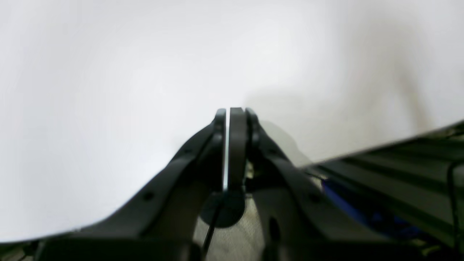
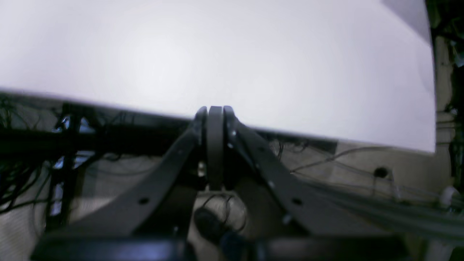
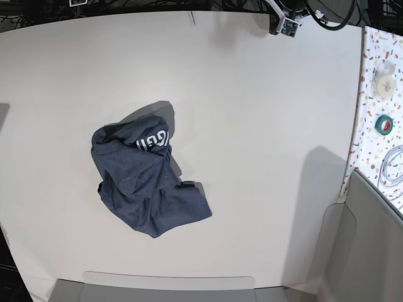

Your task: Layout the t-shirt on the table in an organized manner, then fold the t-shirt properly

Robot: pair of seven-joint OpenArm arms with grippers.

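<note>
t-shirt (image 3: 147, 178): crumpled heap, left of centre in base view, white lettering up, on worktop (image 3: 264, 126) | left hand (image 1: 235, 112): closed, holding nothing, over bare worktop | right hand (image 2: 214, 109): closed, holding nothing, at worktop edge

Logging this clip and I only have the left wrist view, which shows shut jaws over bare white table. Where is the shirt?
Observer: The t-shirt lies crumpled left of the table's middle in the base view.
Operator: Is either arm touching it?
Observer: No. Both arms show only in part, at the top edge of the base view, and the right gripper is shut on nothing, at the table edge.
Operator: Any print visible?
Observer: White letters show on an upper fold, partly hidden.
</note>
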